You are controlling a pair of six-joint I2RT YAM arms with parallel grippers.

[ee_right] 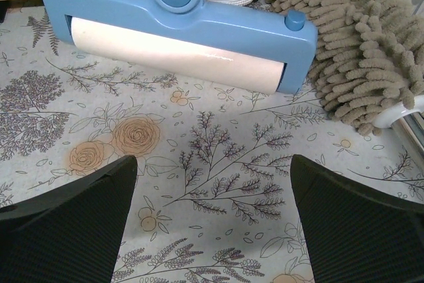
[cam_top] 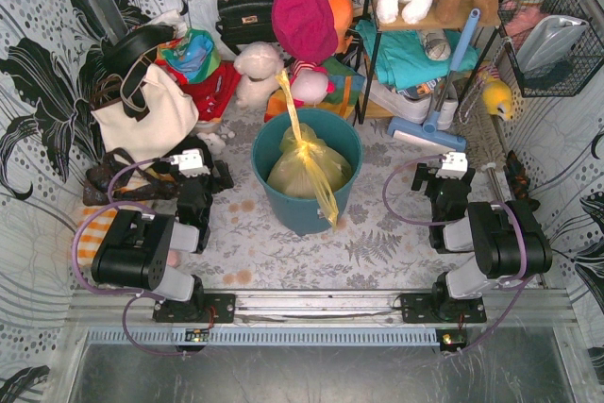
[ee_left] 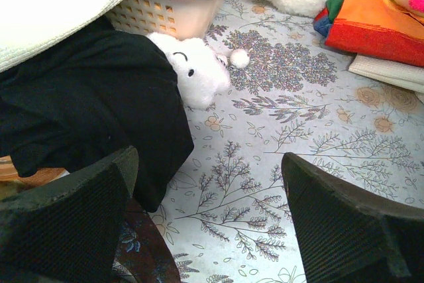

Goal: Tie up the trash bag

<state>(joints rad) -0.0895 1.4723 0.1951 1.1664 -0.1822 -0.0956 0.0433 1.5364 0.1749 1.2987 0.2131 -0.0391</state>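
Floral print covered the table (cam_top: 283, 261) around a teal round plastic bin (cam_top: 300, 214). Its wall hid most of the thin translucent yellow-green trash bag (cam_top: 304, 169) inside; one twisted tail ran back over the far rim, another hung over the near rim, any knot hard to make out. Left of the bin, the left gripper (ee_left: 209, 170) stood wide apart, empty, beside a black cloth (ee_left: 86, 104) half-covering a white plush toy (ee_left: 197, 74). Right of the bin, the right gripper (ee_right: 212, 170) gaped empty before a blue plastic mop head (ee_right: 179, 31).
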